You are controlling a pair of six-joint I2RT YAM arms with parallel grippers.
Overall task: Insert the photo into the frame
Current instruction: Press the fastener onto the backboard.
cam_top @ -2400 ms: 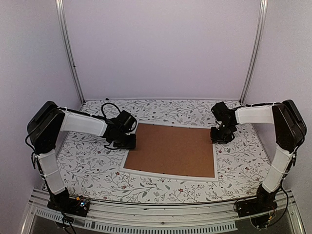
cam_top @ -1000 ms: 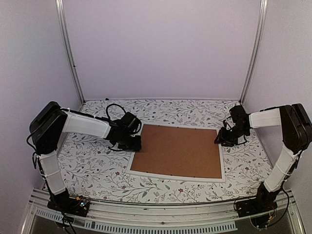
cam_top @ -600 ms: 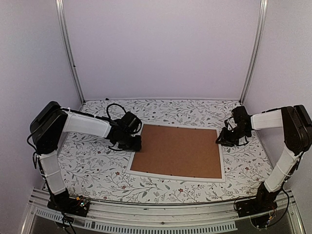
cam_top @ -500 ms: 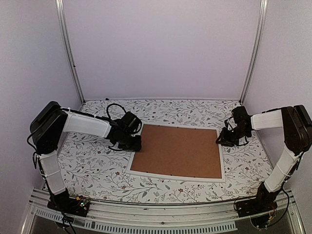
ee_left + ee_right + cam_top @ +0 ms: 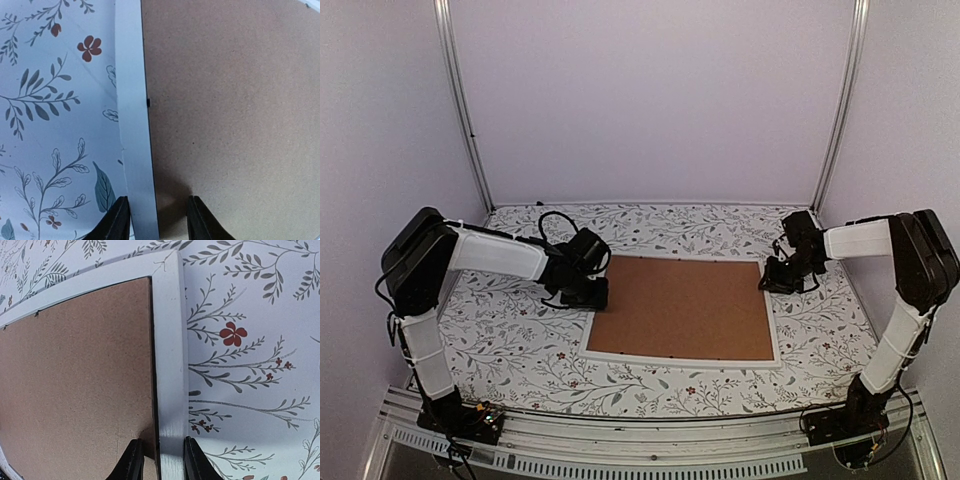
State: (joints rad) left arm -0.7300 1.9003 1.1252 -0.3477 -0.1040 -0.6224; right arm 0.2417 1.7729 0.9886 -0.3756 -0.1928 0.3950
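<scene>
The frame lies flat on the table, back side up, its thin white rim around a plain brown backing board. The photo is hidden. My left gripper straddles the frame's left rim. Its outer finger is against the rim's outside edge and its inner finger stands over the board, a clear gap away from the rim, so it is open. My right gripper sits at the back right rim, its fingers on either side of it, the inner one a small gap away.
A floral-patterned cloth covers the table on all sides of the frame. Plain walls with metal posts close in the back and both sides. The arm bases stand at the near edge.
The frame slid to the right across the cloth, then shifted slightly back and left. My right gripper narrowed onto the right rim. The left gripper's opening is unchanged.
</scene>
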